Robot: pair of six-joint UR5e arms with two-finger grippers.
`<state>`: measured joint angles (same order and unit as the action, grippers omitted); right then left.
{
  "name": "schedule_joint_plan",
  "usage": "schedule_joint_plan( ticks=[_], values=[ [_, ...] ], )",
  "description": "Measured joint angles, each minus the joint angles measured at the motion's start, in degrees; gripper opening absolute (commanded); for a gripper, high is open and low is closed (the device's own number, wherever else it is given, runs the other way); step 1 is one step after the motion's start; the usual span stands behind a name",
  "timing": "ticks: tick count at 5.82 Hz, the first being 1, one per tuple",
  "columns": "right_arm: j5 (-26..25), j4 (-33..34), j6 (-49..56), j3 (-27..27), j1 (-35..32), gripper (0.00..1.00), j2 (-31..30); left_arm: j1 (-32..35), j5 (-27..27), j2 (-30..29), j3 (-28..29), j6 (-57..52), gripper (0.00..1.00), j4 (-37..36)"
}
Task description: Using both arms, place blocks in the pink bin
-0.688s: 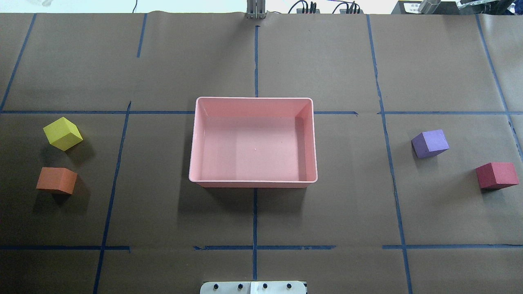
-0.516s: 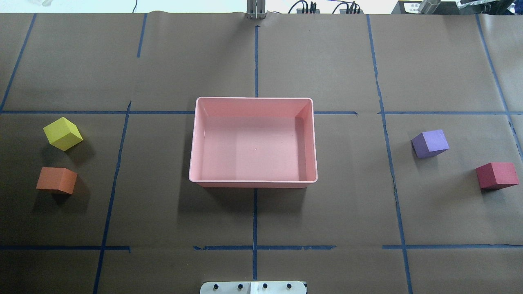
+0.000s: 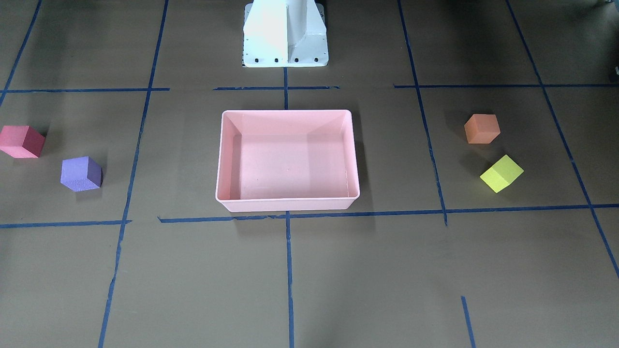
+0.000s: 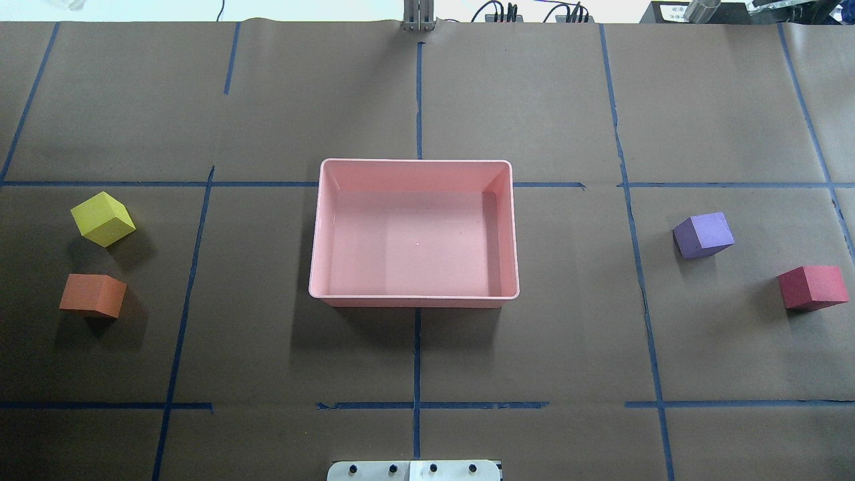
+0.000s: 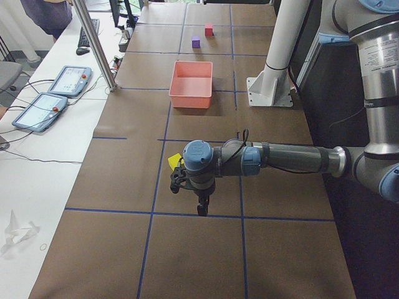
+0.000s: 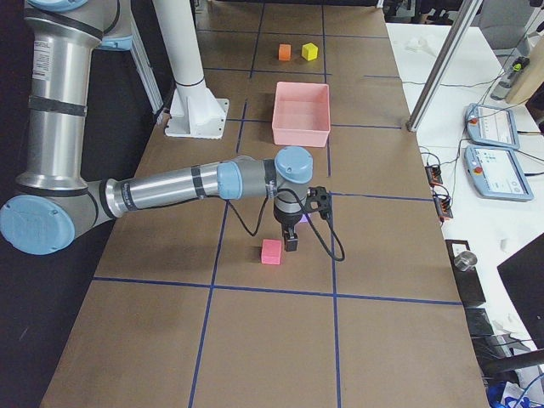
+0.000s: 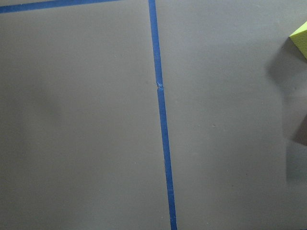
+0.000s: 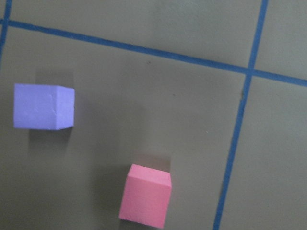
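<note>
The pink bin stands empty at the table's middle. The yellow block and orange block lie on the left, the purple block and red-pink block on the right. Neither arm shows in the overhead or front views. In the exterior left view my left gripper hangs over bare table near the yellow block. In the exterior right view my right gripper hangs just beside the red-pink block. I cannot tell whether either is open or shut. The right wrist view shows the purple block and the red-pink block.
The white pedestal stands behind the bin. Blue tape lines cross the brown table cover. A metal post and tablets stand on the side bench beyond the table's far edge.
</note>
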<state>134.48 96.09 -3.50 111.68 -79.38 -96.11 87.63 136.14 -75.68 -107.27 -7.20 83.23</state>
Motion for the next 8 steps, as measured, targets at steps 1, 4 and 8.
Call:
schedule_joint_plan(
  ticks=[1,4,8],
  values=[
    [-0.24,-2.03,-6.94,-0.25,3.86,1.0,3.15,0.02,0.09,0.0,-0.1,0.0,1.0,0.0],
    [-7.43,-21.68,-29.0,-5.55,17.78,1.0,5.66,0.05,0.11,0.04,-0.37,0.0,1.0,0.0],
    [-11.44,-27.91,-32.96,-11.35,25.16,1.0,7.31,0.08,0.09,0.13,-0.4,0.0,1.0,-0.07]
  ],
)
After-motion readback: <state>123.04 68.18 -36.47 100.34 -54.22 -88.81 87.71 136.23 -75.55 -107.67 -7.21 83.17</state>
